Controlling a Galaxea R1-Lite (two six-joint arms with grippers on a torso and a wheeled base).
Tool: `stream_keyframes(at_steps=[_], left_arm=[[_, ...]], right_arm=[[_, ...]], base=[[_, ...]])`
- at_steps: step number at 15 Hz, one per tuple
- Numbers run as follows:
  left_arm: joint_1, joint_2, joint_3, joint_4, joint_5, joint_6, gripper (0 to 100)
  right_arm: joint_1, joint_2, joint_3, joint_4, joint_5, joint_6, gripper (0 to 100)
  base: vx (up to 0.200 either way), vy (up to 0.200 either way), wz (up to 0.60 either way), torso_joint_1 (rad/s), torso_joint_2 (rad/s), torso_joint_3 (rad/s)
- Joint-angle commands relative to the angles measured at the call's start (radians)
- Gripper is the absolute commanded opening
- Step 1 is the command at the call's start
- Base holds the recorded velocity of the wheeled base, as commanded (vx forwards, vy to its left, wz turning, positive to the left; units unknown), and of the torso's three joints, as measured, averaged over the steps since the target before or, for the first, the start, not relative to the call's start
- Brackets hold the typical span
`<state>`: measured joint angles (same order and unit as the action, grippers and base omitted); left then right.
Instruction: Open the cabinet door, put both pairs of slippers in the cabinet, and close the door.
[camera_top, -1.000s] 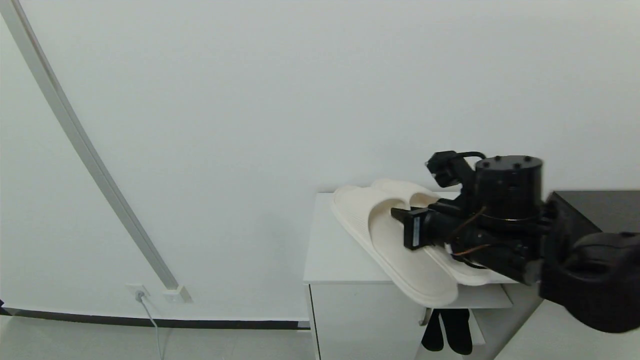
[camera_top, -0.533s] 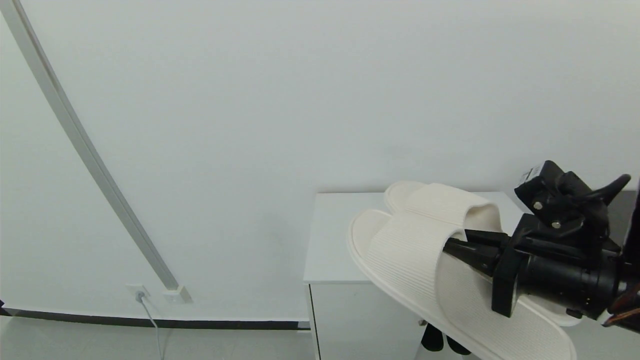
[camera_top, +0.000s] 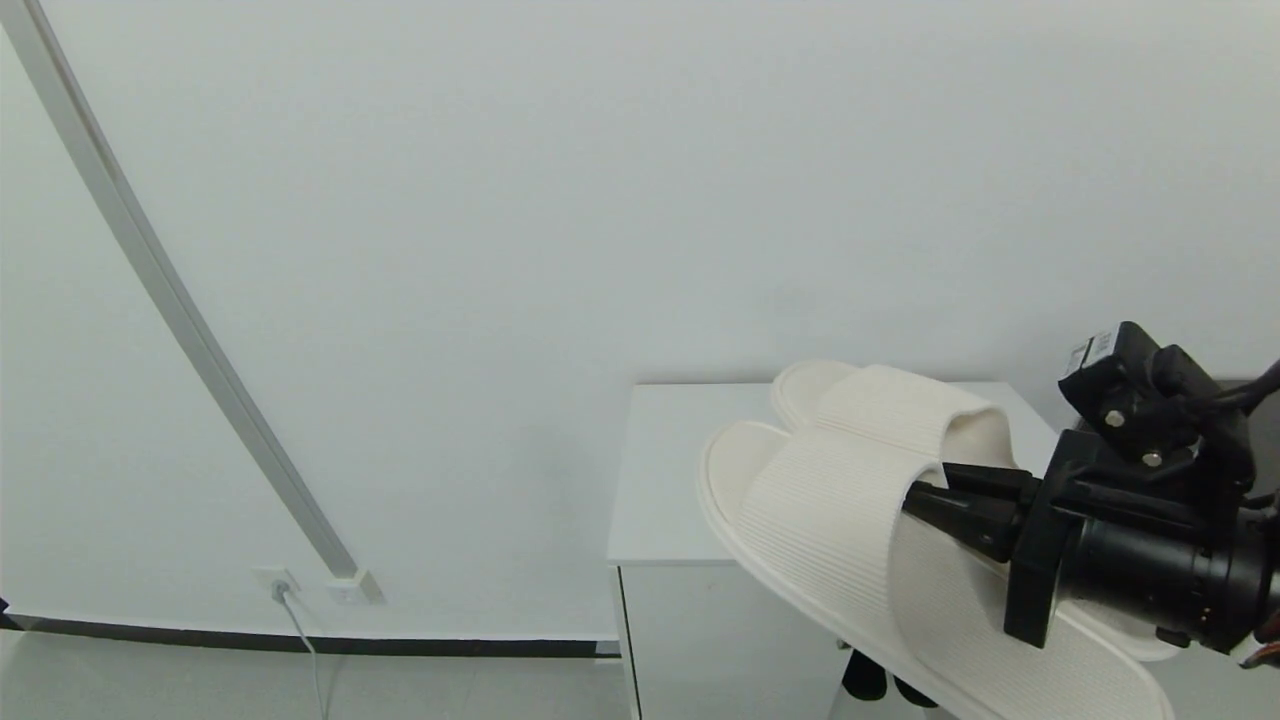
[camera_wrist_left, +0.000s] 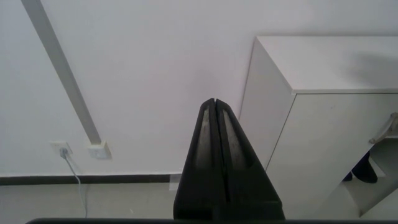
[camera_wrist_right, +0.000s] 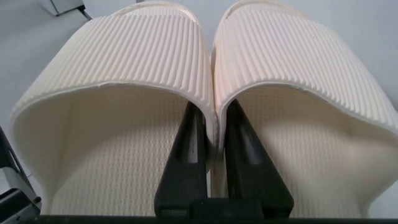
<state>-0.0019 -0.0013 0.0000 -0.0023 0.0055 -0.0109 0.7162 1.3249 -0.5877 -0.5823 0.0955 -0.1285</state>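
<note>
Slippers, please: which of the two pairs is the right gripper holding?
The cream-white pair, pinched at its inner straps by the right gripper; the black pair sits low inside the cabinet.

Left gripper (camera_wrist_left: 214, 107) in the foreground, black, the two fingers pressed flat together along a thin seam, nothing held. Behind it a white cabinet (camera_wrist_left: 323, 68) against a pale wall (camera_wrist_left: 155, 56), front panel facing the floor side. At the panel's far edge a metal handle (camera_wrist_left: 382, 129); past it, inside the cabinet, a dark shape (camera_wrist_left: 364, 169), possibly a black slipper, too little in sight to be sure. On the wall a grey trunking strip (camera_wrist_left: 57, 68) slanting down to a small box, a socket (camera_wrist_left: 60, 147) beside it with a cable (camera_wrist_left: 76, 177) hanging toward the dark skirting (camera_wrist_left: 93, 180).
</note>
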Motion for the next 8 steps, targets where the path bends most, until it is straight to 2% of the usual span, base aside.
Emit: stream_keyframes(at_steps=[1, 5, 8], left_arm=[[0.000, 0.001, 0.000, -0.001, 0.001, -0.001, 0], [0.000, 0.001, 0.000, -0.001, 0.001, 0.000, 0], [0.000, 0.001, 0.000, -0.001, 0.001, 0.008, 0]], right_arm=[[0.003, 0.010, 0.006, 0.001, 0.000, 0.000, 0], [0.014, 0.023, 0.019, 0.001, 0.035, -0.002, 0], [0.019, 0.028, 0.034, 0.001, 0.053, -0.010, 0]], base=[[-0.200, 0.000, 0.00, 0.027, 0.02, -0.007], [-0.200, 0.000, 0.00, -0.004, 0.00, 0.008], [0.000, 0.000, 0.00, 0.000, 0.00, 0.000]])
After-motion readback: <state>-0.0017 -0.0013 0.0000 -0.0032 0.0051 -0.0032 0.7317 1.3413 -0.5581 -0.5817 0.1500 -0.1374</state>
